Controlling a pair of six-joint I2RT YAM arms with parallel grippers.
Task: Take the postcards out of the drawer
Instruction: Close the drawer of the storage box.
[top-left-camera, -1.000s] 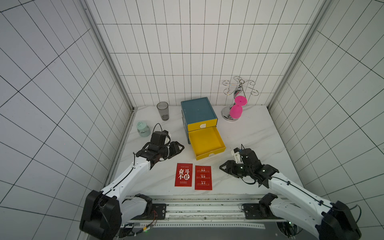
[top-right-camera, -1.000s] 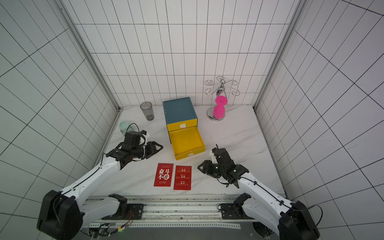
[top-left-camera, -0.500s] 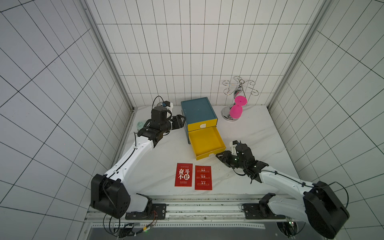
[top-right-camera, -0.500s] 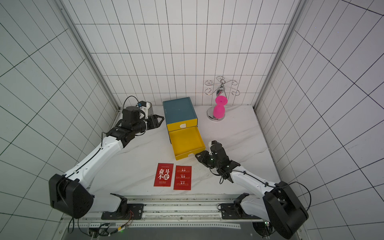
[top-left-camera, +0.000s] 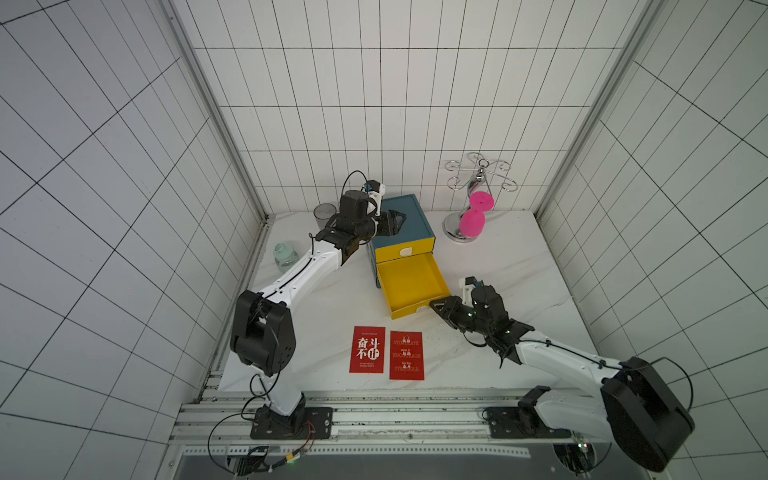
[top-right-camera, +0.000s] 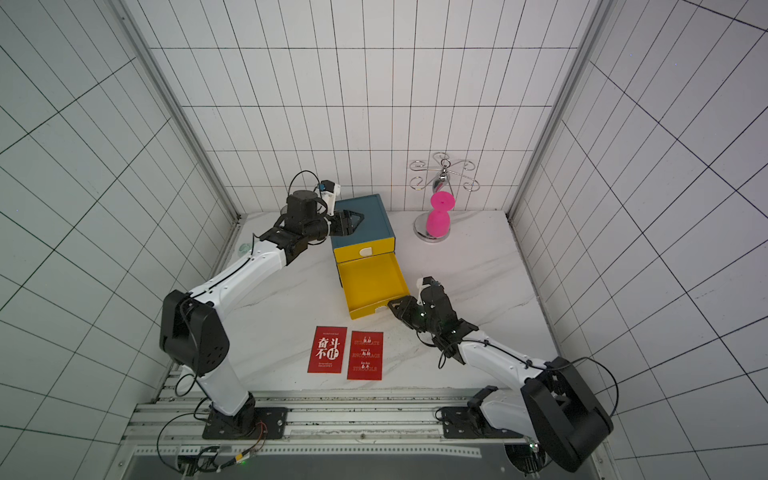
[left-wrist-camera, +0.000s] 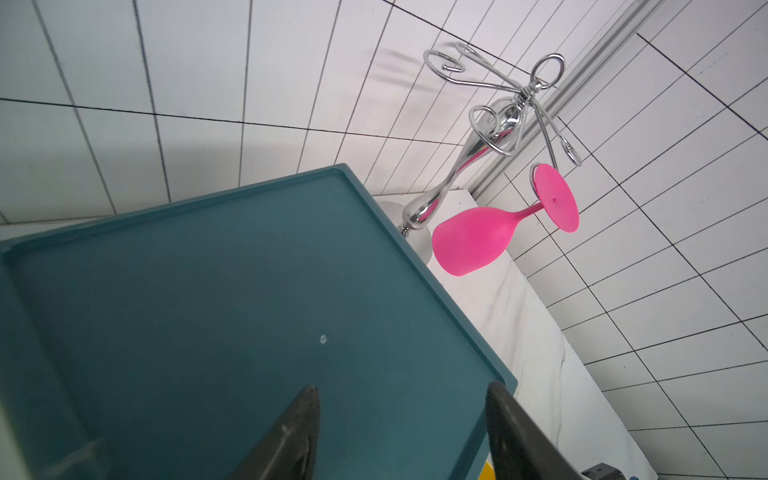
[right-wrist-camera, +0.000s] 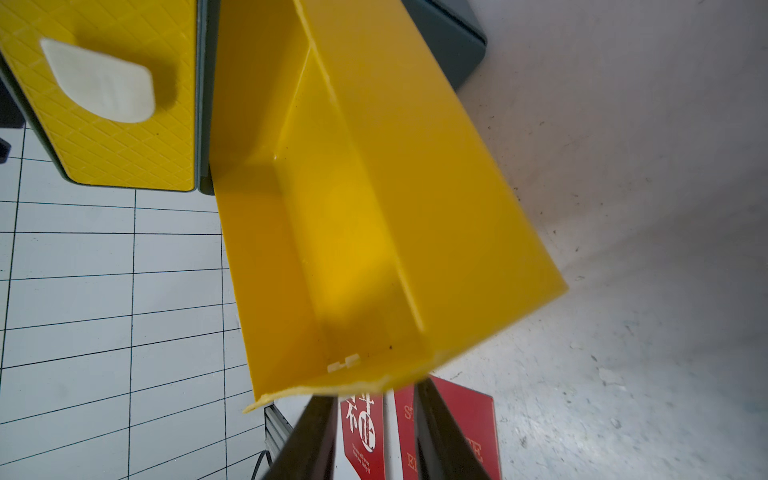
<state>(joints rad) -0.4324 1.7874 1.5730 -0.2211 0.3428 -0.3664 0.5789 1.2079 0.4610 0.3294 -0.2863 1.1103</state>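
My left hand (left-wrist-camera: 401, 386) stands wide above the cabinet (left-wrist-camera: 208, 291). My right hand (right-wrist-camera: 374, 392), narrow, sits at the drawer (right-wrist-camera: 353, 208) front; grip not determinable.

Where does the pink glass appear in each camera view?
Top view: pink glass right of the teal cabinet, by the back wall.
Top view: again right of the teal cabinet.
Left wrist: beyond the teal cabinet's top, hanging from the chrome rack, at.
Right wrist: not in it.
Shared landmark: the teal cabinet, in all four.
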